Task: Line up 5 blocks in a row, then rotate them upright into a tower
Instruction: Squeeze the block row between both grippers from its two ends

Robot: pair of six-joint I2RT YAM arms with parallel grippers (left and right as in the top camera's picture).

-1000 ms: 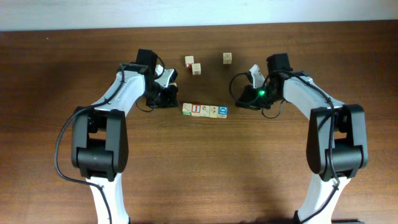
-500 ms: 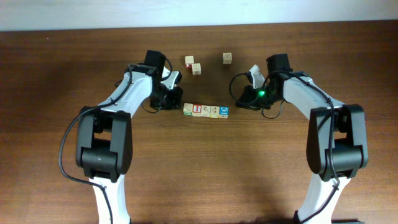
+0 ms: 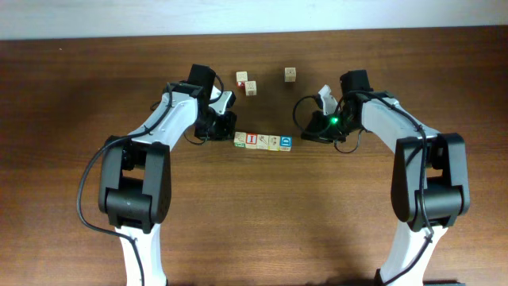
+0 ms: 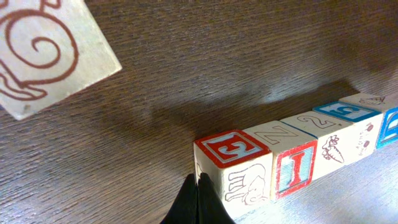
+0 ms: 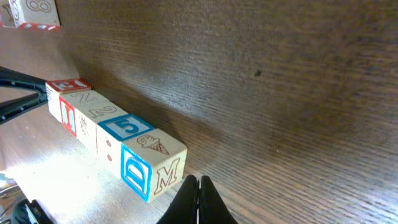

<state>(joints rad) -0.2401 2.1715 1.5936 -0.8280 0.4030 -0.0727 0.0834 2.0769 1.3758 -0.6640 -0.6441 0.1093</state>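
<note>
1. Row of blocks (image 3: pixel 262 141) runs left to right mid-table, all five touching, so no finger fits between them.
2. Left end is blocked: left gripper (image 4: pixel 198 190), jaws pressed together, tips right against the end block (image 4: pixel 233 168).
3. Right end: right gripper (image 5: pixel 198 190), also closed up, sits near the last block (image 5: pixel 153 165).
4. Near side of the row: bare table (image 3: pixel 262 206) between the arms, easy access.
5. Far side: a bare strip, then a pair of loose blocks (image 3: pixel 251 86) and a single block (image 3: pixel 290 74), with a free lane between them.

Five blocks (image 3: pixel 262 141) in one row, seemingly three loose cubes (image 3: pixel 251 86) beyond, two arms (image 3: pixel 171 117).
</note>
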